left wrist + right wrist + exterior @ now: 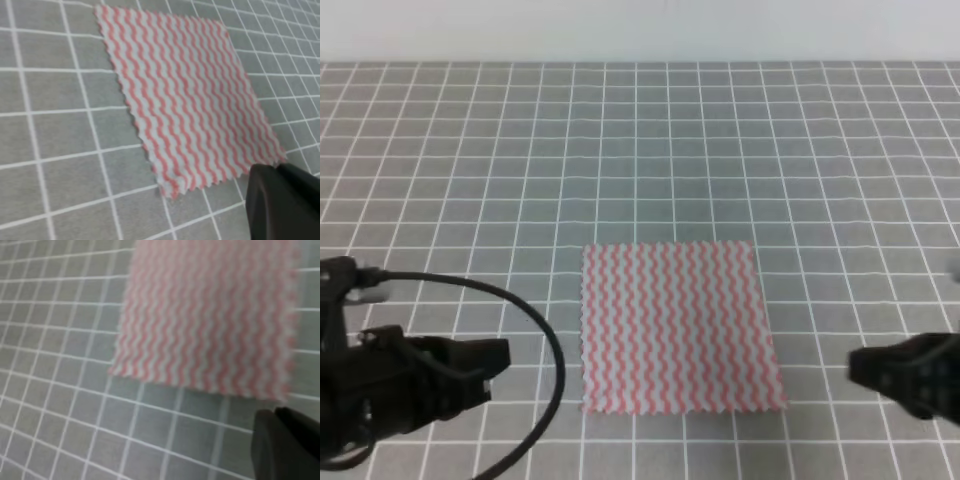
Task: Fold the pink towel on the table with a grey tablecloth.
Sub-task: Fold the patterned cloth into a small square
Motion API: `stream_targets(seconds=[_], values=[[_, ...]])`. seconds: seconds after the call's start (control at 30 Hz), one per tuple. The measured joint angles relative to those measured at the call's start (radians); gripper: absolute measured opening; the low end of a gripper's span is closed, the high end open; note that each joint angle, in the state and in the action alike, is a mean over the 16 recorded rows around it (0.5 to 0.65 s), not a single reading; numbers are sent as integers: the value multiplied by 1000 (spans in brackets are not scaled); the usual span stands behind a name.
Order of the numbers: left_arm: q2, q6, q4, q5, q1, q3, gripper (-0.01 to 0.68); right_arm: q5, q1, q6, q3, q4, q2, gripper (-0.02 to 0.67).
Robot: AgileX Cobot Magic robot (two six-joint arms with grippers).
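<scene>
towel: pink towel flat, unfolded, centre of grey tablecloth
left gripper: at towel's 9 o'clock, apart, holds nothing; opening can't tell
right gripper: at towel's 3 o'clock, apart, holds nothing; opening can't tell

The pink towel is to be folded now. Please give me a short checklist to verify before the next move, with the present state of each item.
1. pink towel lies flat, unfolded, on the table with a grey tablecloth: ok.
2. All four towel corners visible in the high view: ok.
3. left gripper beside the towel's left edge, not touching: ok.
4. right gripper beside the towel's right edge, not touching: ok.
5. Both grippers open enough to pinch: cannot tell.
6. Nothing lying on the towel: ok.
</scene>
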Motion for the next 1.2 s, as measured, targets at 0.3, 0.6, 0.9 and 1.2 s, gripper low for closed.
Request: stream_targets(seconds=[0.3, 0.6, 0.9, 1.2], values=[[71, 133, -120, 6, -26, 0, -3, -168, 185, 9, -24, 41, 219, 45], [74, 172, -129, 7, -26, 0, -3, -241, 202, 7, -46, 110, 413, 232], [76, 201, -131, 7, -26, 0, -3, -254, 202, 5, -104, 144, 542, 294], [76, 218, -133, 8, -26, 0, -3, -240, 203, 3, -132, 142, 605, 274]])
